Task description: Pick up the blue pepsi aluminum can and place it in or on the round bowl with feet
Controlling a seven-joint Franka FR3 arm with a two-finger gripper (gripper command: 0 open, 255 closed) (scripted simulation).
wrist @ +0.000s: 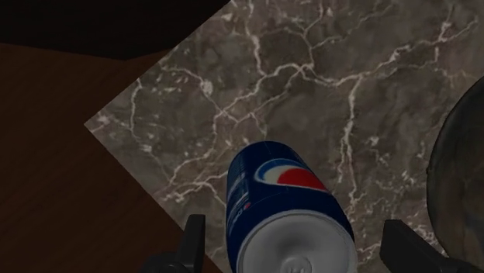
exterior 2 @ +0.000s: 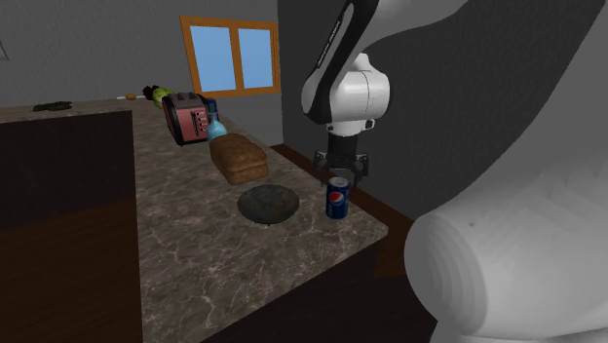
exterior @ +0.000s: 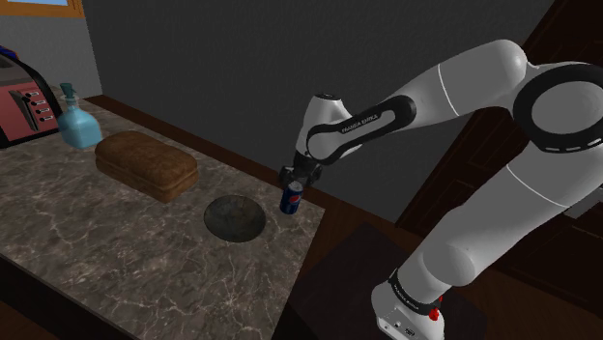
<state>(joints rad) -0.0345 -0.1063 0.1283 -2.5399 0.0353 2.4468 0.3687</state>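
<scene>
The blue Pepsi can (exterior: 290,199) (exterior 2: 338,199) stands upright on the marble counter (exterior: 116,241) near its corner by the arm. My gripper (exterior: 296,182) (exterior 2: 342,172) hangs directly above the can, open. In the wrist view the can (wrist: 283,213) lies between the two fingers (wrist: 194,242) of my gripper (wrist: 299,236), and neither finger touches it. The round bowl (exterior: 235,216) (exterior 2: 268,204) (wrist: 464,178) is dark and shallow. It sits on the counter close beside the can, on the side away from the corner.
A brown bread loaf (exterior: 147,164) (exterior 2: 239,158) lies beyond the bowl. A light blue bottle (exterior: 77,124) and a red toaster (exterior: 24,101) (exterior 2: 187,119) stand farther along the counter. The counter's edge and dark floor (wrist: 70,171) run close to the can.
</scene>
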